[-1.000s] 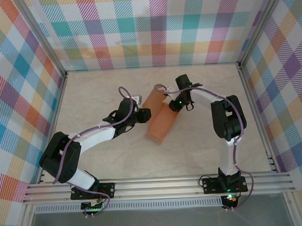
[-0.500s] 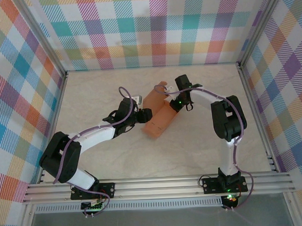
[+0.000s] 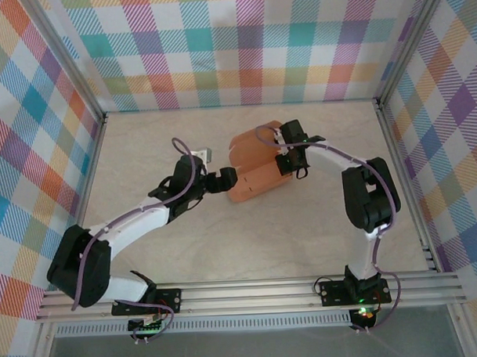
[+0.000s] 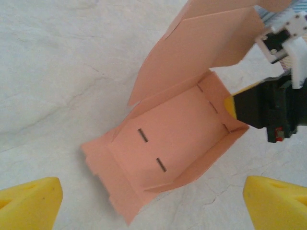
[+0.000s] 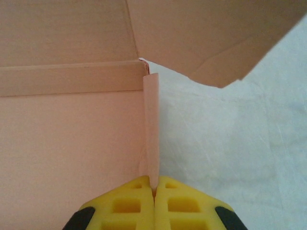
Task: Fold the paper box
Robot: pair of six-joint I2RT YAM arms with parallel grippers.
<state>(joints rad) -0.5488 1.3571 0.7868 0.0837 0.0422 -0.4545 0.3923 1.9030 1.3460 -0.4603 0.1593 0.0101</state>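
The paper box [image 3: 254, 178] is salmon-orange card, half formed into a shallow tray with its lid flap [image 3: 253, 145] raised behind. It lies on the table centre. In the left wrist view the paper box [image 4: 177, 129] shows two slots in its floor and low raised side walls. My left gripper [image 3: 228, 181] stands open just left of it, yellow fingertips [image 4: 31, 201] wide apart and touching nothing. My right gripper [image 5: 154, 188] is shut on the box's upright side wall [image 5: 151, 124]; it sits at the box's right edge [image 3: 283, 163].
Plaid walls [image 3: 242, 45] and aluminium frame posts [image 3: 398, 141] enclose the pale marbled table [image 3: 158, 134]. A metal rail [image 3: 250, 292] runs along the near edge by the arm bases. Bare table lies left, right and in front of the box.
My left gripper opened wide and drew back a little to the left. The box swung round and its lid flap rose, while the right gripper closed on the side wall.
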